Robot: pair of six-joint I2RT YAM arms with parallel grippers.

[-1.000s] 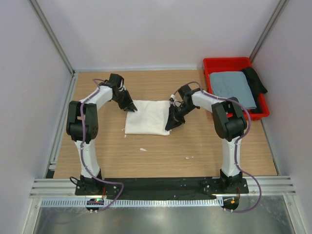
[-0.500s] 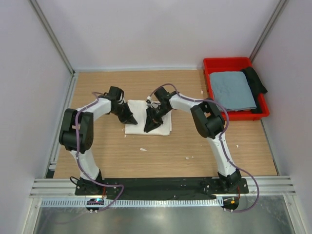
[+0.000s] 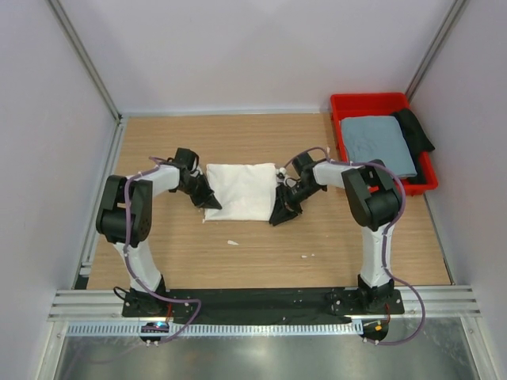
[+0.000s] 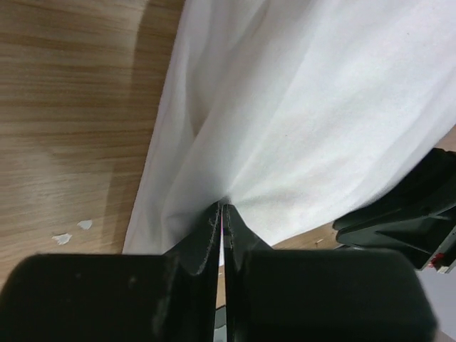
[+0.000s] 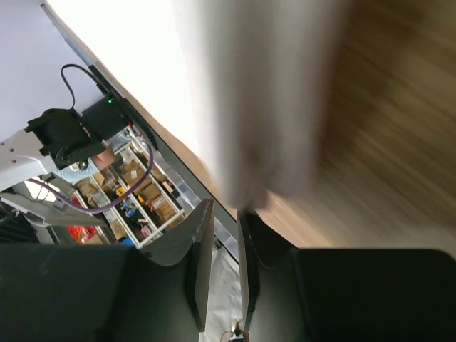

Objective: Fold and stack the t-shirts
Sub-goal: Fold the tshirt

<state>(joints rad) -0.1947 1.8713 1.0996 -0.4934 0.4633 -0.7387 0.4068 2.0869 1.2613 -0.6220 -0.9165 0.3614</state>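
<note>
White cloth marks the middle of the overhead view: the white t-shirt (image 3: 242, 191) lies as a compact rectangle on the wooden table (image 3: 333, 253), with the left gripper (image 3: 207, 199) at its lower left corner and the right gripper (image 3: 280, 214) at its lower right. At upper right the grey-blue t-shirt (image 3: 379, 146) lies flat in the red bin (image 3: 372, 101). Folding looks nearly finished, but the two are well apart, so stacking remains. In the left wrist view, the jaws are pinched shut on a fold of the shirt's edge. The right wrist view is blurred: the jaws show a narrow gap near pale cloth, grip unclear.
</note>
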